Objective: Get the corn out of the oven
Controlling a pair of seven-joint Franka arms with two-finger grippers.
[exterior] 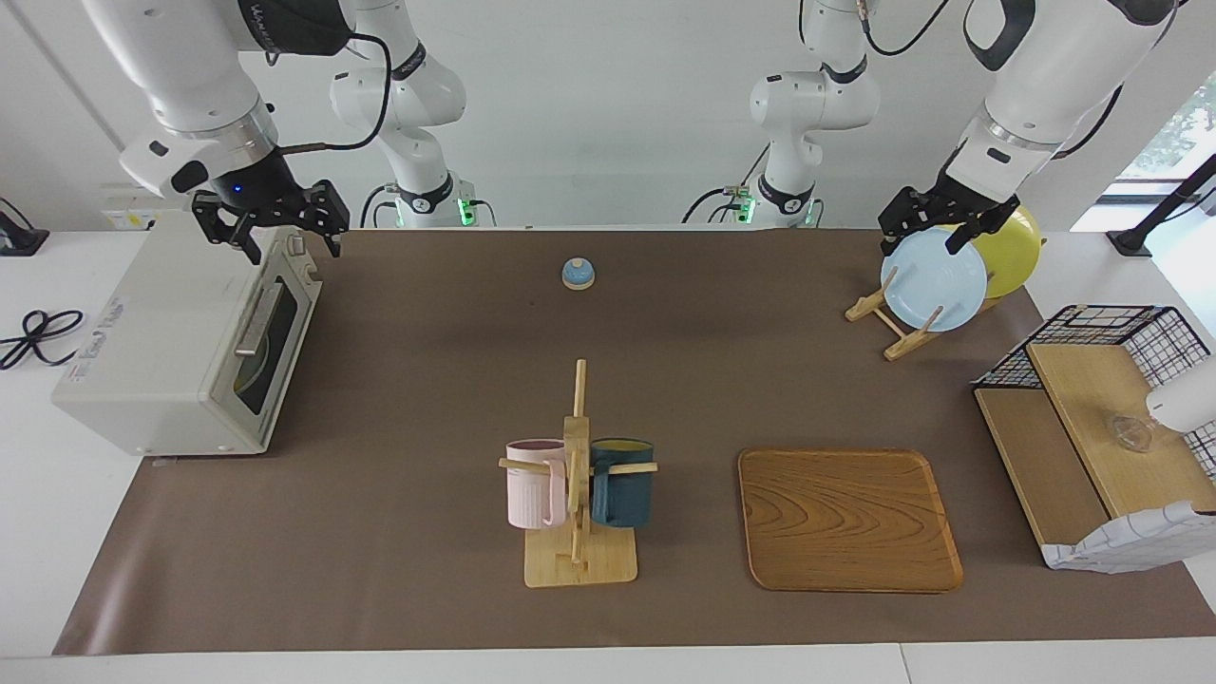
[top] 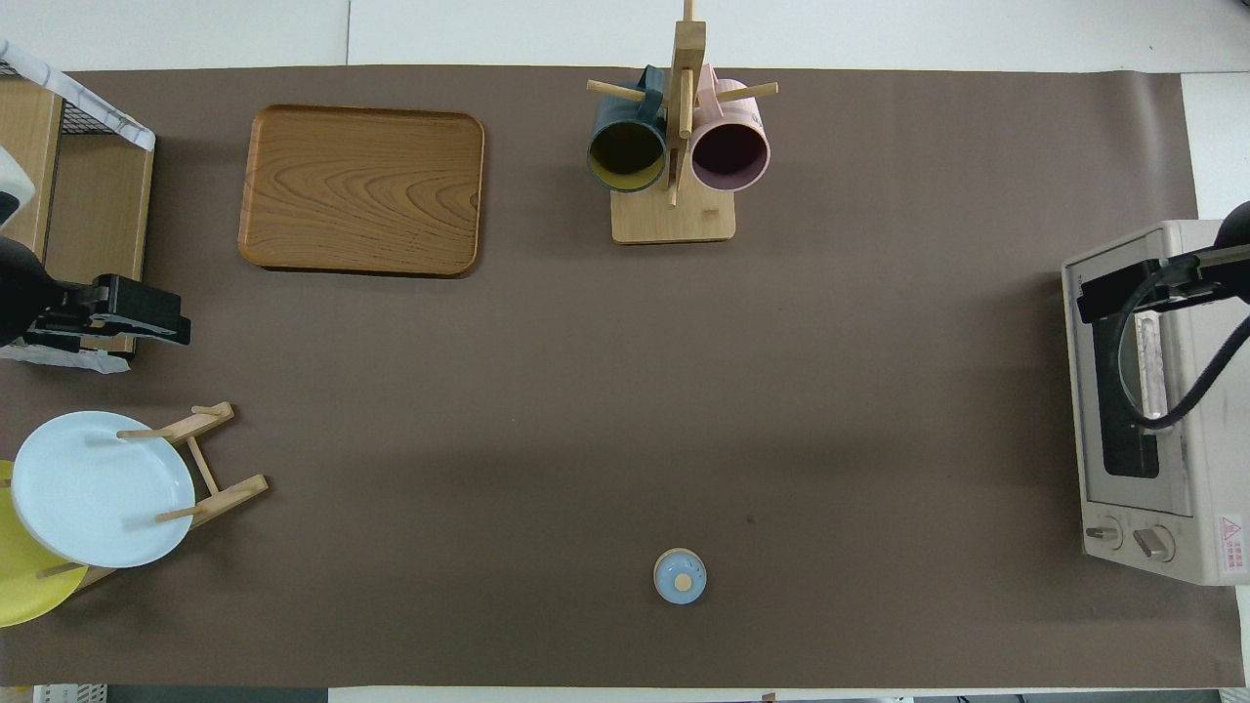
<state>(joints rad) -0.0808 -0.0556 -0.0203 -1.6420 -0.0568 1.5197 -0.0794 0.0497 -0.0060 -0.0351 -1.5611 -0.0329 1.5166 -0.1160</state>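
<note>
The off-white oven stands at the right arm's end of the table, its dark glass door shut and its metal bar handle across the door. It also shows in the overhead view. The corn is hidden; I cannot make it out through the glass. My right gripper is open and hangs over the oven's top edge above the door, holding nothing; in the overhead view it covers that edge. My left gripper is open and empty, waiting near the plate rack.
A plate rack holds a blue plate and a yellow plate. A mug tree holds pink and dark blue mugs. A wooden tray, a small blue bell and a wire-and-wood shelf also stand here.
</note>
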